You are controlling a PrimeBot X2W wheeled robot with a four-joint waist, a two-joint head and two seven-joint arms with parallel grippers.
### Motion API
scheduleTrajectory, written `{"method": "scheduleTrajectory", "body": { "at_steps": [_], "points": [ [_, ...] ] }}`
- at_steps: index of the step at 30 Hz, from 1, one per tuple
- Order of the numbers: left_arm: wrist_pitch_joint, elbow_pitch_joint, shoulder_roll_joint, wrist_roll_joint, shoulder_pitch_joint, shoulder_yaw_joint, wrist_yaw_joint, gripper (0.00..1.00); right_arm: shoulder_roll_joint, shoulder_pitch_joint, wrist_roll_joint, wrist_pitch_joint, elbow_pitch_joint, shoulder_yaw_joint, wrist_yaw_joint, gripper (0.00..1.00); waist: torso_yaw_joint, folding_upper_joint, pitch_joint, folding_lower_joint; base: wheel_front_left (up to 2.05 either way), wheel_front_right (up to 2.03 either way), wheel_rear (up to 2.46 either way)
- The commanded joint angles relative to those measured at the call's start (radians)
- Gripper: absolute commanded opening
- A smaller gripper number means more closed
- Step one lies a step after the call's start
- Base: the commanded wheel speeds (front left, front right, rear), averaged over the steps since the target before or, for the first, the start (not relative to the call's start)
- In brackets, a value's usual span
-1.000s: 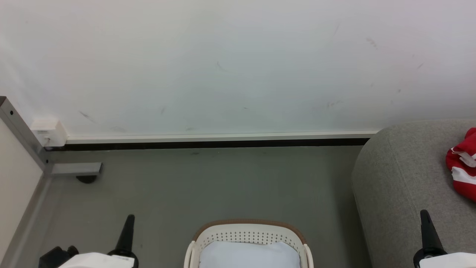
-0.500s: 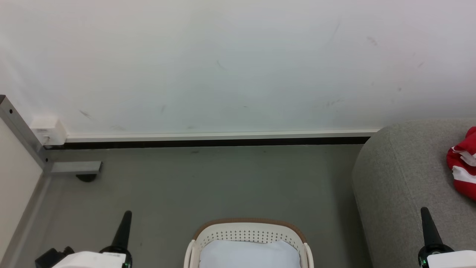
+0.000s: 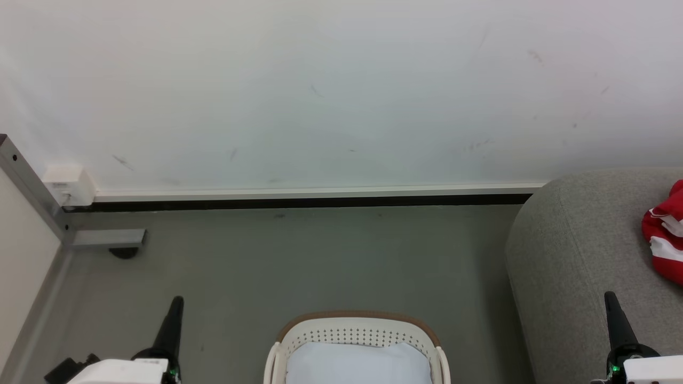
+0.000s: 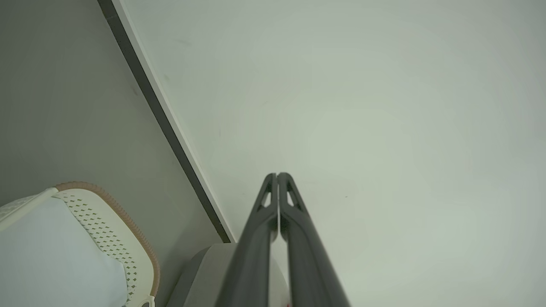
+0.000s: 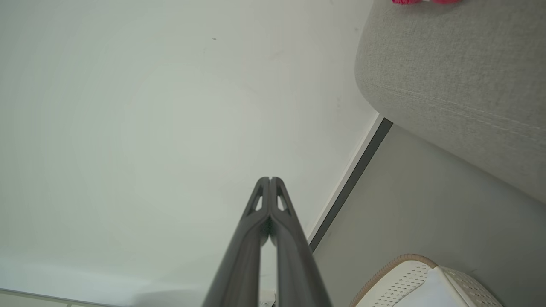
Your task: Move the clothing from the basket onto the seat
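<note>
Left arm [image 3: 120, 372] drifted outward, jaws shut; clothing [image 3: 664, 240] apparently on seat [image 3: 576, 250].

Basket [image 3: 357, 337] is smooth cream plastic with punched holes, a ribbed-looking brown rim and a soft pale cloth liner [image 3: 357, 365]. Right of it, the sofa [image 3: 576, 250] is coarse, matt grey woven fabric, and the red clothing [image 3: 664, 242] looks soft. Floor [image 3: 299, 261] beyond the basket is smooth matt grey, wall [image 3: 320, 96] matt white and scuffed. Metal frame [image 3: 106, 237] to the left is dull grey.
</note>
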Motion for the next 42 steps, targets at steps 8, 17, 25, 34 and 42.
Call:
{"method": "scheduleTrajectory", "body": {
  "at_steps": [8, 17, 25, 34, 42],
  "points": [
    [0.02, -0.008, -0.006, -0.068, -0.018, 0.023, -0.015, 0.0, -0.01, -0.016, 0.077, 0.02, -0.014, -0.006, -0.002, 0.0, 0.0, 0.0, 0.003, 0.0, 0.0, 0.0, 0.0],
    [0.038, -0.009, -0.012, -0.124, -0.021, 0.04, -0.024, 0.0, -0.011, -0.017, 0.15, 0.038, -0.021, -0.008, -0.002, 0.0, 0.0, 0.0, 0.007, 0.0, 0.0, 0.0, 0.0],
    [0.051, -0.011, -0.018, -0.172, -0.023, 0.055, -0.032, 0.0, -0.011, -0.019, 0.211, 0.051, -0.027, -0.009, -0.002, 0.0, 0.001, 0.0, 0.01, 0.0, 0.0, 0.0, 0.0],
    [0.062, -0.012, -0.021, -0.207, -0.024, 0.064, -0.035, 0.0, -0.011, -0.02, 0.249, 0.062, -0.03, -0.01, -0.002, 0.0, 0.001, 0.0, 0.012, 0.0, 0.0, 0.0, 0.0],
    [0.062, -0.012, -0.021, -0.208, -0.024, 0.064, -0.035, 0.0, -0.011, -0.02, 0.249, 0.062, -0.03, -0.01, -0.002, 0.0, 0.001, 0.0, 0.012, 0.0, 0.0, 0.0, 0.0]
  ]
}}
